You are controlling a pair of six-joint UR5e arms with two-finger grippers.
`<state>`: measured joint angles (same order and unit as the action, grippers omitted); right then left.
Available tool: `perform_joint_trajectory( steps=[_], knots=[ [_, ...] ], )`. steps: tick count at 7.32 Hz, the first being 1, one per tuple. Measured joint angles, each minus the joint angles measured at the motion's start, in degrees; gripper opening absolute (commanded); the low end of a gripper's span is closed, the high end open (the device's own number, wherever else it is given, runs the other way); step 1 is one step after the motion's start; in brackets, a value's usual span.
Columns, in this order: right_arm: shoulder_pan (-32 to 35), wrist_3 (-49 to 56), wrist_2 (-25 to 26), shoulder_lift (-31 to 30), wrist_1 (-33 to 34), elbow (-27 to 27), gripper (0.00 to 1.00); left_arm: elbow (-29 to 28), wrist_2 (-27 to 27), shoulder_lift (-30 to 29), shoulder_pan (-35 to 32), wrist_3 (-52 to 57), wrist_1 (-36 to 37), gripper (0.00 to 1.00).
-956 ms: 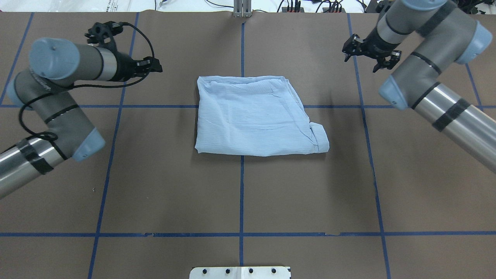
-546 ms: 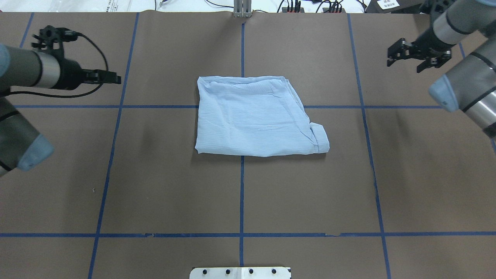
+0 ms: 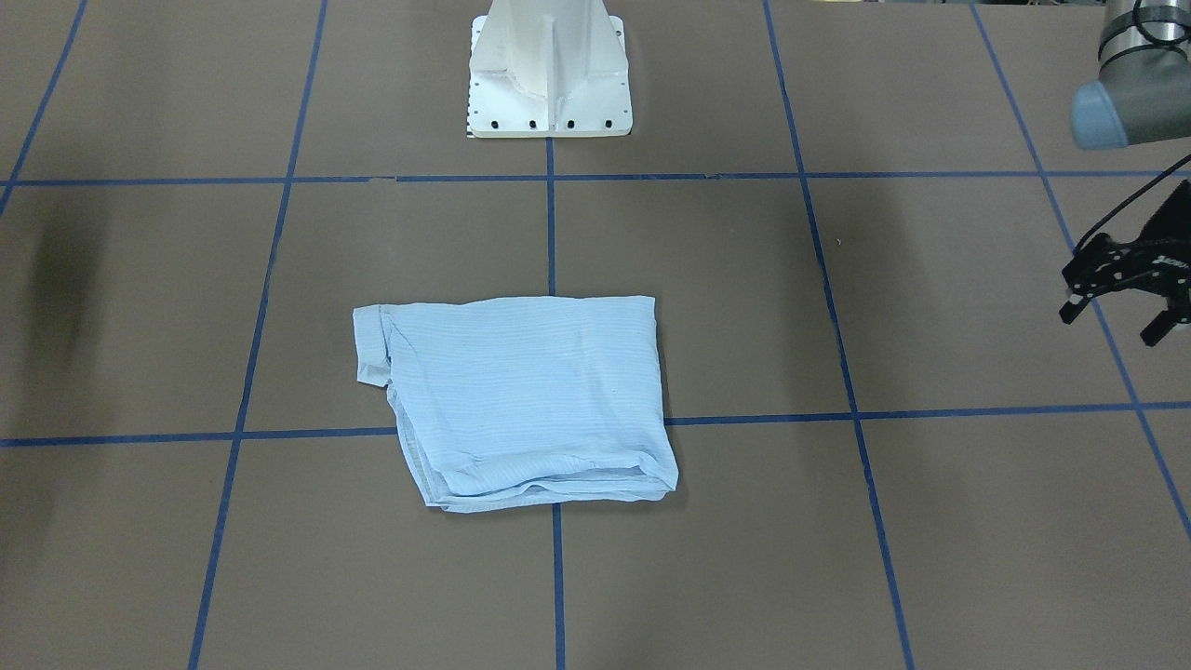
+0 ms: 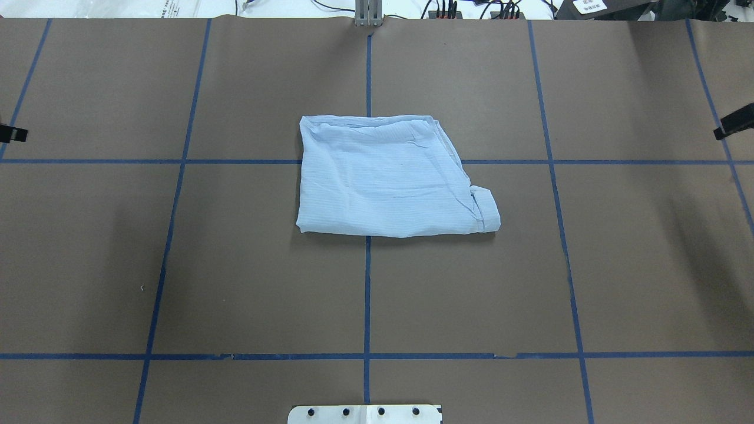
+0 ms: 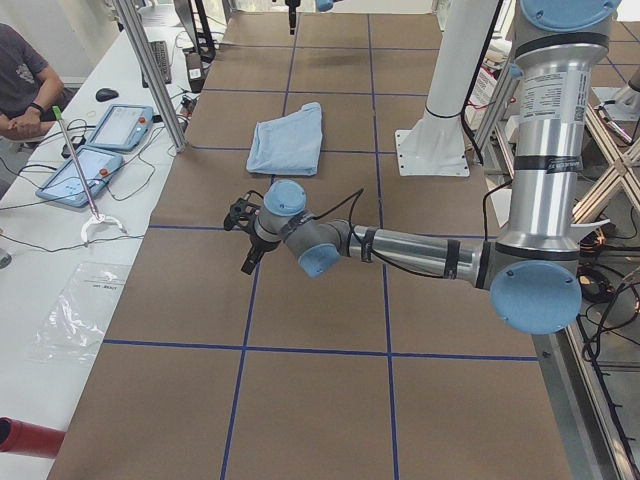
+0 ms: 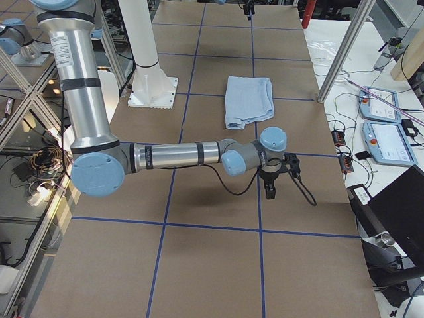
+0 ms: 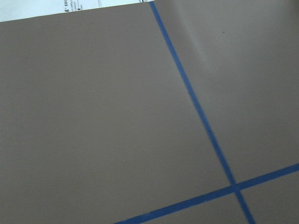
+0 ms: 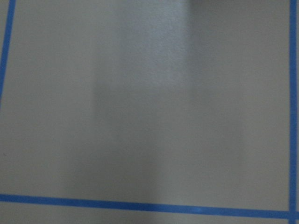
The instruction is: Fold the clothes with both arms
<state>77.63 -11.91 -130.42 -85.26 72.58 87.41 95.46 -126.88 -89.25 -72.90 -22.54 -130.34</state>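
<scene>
The light-blue striped shirt (image 4: 389, 176) lies folded into a rough rectangle at the table's middle, with a small flap at its near right corner. It also shows in the front view (image 3: 521, 400). My left gripper (image 3: 1112, 326) hangs open and empty far off the shirt's side. Only its black tip (image 4: 9, 134) shows at the overhead view's left edge. Of my right gripper only a black tip (image 4: 733, 125) shows at the right edge, but it is open. Both wrist views show only brown table cover and blue tape, but for a white printed strip in the left one.
The white pedestal base (image 3: 549, 74) stands at the robot's side of the table. Blue tape lines (image 4: 367, 294) grid the brown cover. A side bench with tablets (image 5: 100, 150) and a seated person (image 5: 20, 80) runs along the far edge.
Both arms have swung outward, away from the shirt, to the table's ends and have almost left the overhead view. The shirt has not moved.
</scene>
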Motion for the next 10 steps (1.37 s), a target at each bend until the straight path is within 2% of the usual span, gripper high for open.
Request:
perform_joint_trajectory(
  steps=[2, 4, 7, 10],
  knots=[
    [4.0, 12.7, 0.1, -7.3, 8.5, 7.9, 1.00, 3.9, -2.1, 3.2, -5.7, 10.1, 10.2, 1.00],
    [6.1, 18.4, 0.8, -11.7, 17.5, 15.0, 1.00, 5.5, -2.9, 4.8, -9.3, 16.4, 16.9, 1.00],
    [6.4, 19.3, 0.5, -14.0, 19.2, 15.9, 1.00, 6.6, -8.4, 9.2, -13.4, 18.3, 18.9, 1.00],
    [6.4, 19.0, 0.4, -14.1, 19.1, 13.8, 1.00, 9.1, -9.8, 13.2, -17.1, 19.9, 19.4, 1.00]
  ],
)
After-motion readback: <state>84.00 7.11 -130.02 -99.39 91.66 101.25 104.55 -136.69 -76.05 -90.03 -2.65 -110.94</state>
